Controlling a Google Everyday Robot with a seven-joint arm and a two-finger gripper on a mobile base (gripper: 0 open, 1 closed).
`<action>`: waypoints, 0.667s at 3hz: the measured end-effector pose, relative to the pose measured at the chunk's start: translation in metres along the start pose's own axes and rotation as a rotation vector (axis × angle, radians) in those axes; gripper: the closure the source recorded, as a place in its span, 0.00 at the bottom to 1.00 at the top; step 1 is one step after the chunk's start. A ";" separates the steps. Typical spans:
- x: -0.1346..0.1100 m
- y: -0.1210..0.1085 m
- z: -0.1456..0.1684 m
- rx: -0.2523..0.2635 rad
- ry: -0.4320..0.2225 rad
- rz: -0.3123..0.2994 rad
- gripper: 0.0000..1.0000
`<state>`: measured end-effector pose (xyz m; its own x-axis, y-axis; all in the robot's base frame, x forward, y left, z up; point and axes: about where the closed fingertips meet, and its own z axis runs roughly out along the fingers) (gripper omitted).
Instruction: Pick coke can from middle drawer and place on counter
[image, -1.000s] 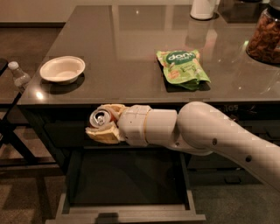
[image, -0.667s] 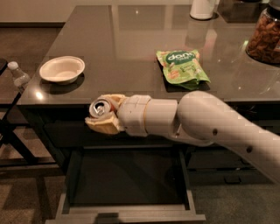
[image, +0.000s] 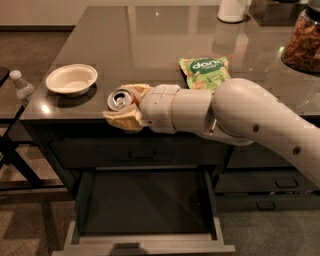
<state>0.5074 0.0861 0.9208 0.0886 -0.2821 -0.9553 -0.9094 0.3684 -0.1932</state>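
Note:
My gripper (image: 124, 106) is shut on the coke can (image: 120, 99), whose silver top and pull tab face up between the tan fingers (image: 122, 120). It holds the can at the front edge of the counter (image: 150, 45), just right of the white bowl. The white arm reaches in from the right. Below, the middle drawer (image: 145, 200) stands pulled open with a bare dark bottom.
A white bowl (image: 71, 79) sits at the counter's left front. A green snack bag (image: 205, 70) lies behind the arm. A jar of nuts (image: 302, 42) and a white container (image: 232, 10) stand at the back right. A clear bottle (image: 21, 86) is off the counter at left.
The gripper has risen with the can, from in front of the counter's edge up to the level of the countertop and slightly further over it.

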 end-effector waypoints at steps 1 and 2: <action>-0.049 -0.058 0.004 0.021 -0.015 -0.038 1.00; -0.059 -0.065 0.005 0.028 -0.029 -0.046 1.00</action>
<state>0.5632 0.0828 0.9887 0.1423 -0.2737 -0.9512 -0.8922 0.3807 -0.2430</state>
